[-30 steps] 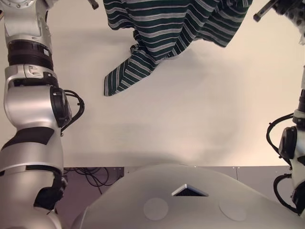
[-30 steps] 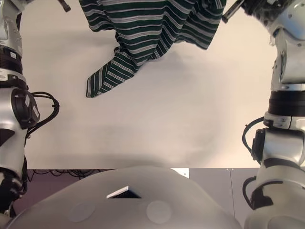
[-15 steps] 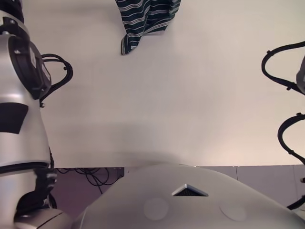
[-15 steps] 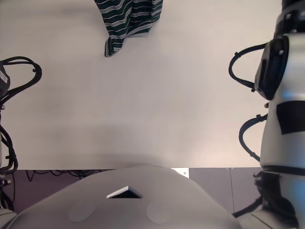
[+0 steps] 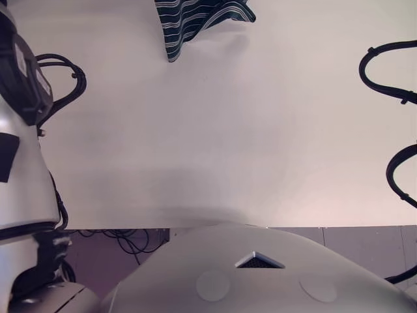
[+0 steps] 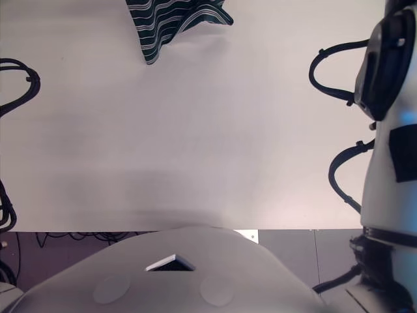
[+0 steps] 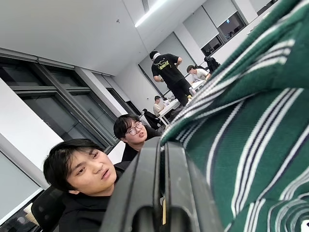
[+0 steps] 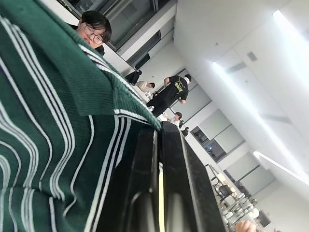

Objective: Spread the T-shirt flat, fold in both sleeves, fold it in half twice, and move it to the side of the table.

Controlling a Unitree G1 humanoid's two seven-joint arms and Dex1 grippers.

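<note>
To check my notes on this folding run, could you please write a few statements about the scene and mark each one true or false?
1. The dark green fabric T-shirt with white stripes lies spread flat on the table. False: it hangs bunched in folds, with a lower tip over the far part of the pale cream table.
2. The left arm's jaws are shut on the striped fabric. True.
3. The right arm's jaws stand open with nothing in them. False: they are shut on the T-shirt.
4. Thin black cables show below the table's near edge. True.
</note>
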